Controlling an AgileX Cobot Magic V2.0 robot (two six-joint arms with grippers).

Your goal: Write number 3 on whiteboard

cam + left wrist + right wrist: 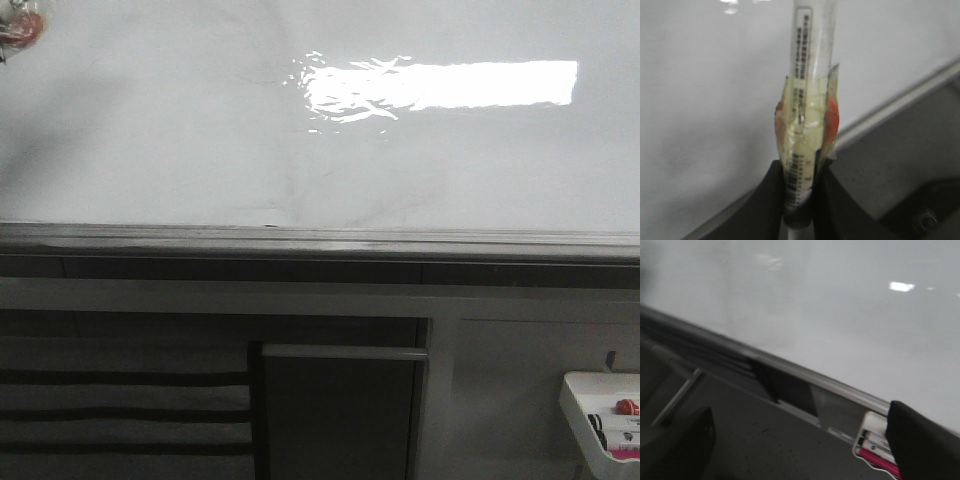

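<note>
The whiteboard (200, 130) is filling the upper half of the front view — glossy white, carrying faint grey smears and a bright rectangular light reflection (440, 85) right of centre. Its grey metal edge rail (320, 240) is running across the full width below it. No black stroke of a number 3 is showing on the board in any view, though glare is washing out part of the surface.

In the left wrist view, the left pincer (799, 200) is clenching a marker (807, 100) — a pale barrel with a barcode label, wrapped in yellowish tape with an orange patch. The marker is standing out past the dark fingers (762, 205), with the white board behind it; its tip is out of frame, so whether it is touching the board cannot be told.

In the right wrist view, the right pincer (795, 450) is hanging released, its two dark fingers (680, 445) spread well apart with nothing between them. Just beside one finger, a small white tray (870, 432) is holding markers, one of them pink. The same tray (600, 420) is sitting at the lower right of the front view, below the rail.
</note>
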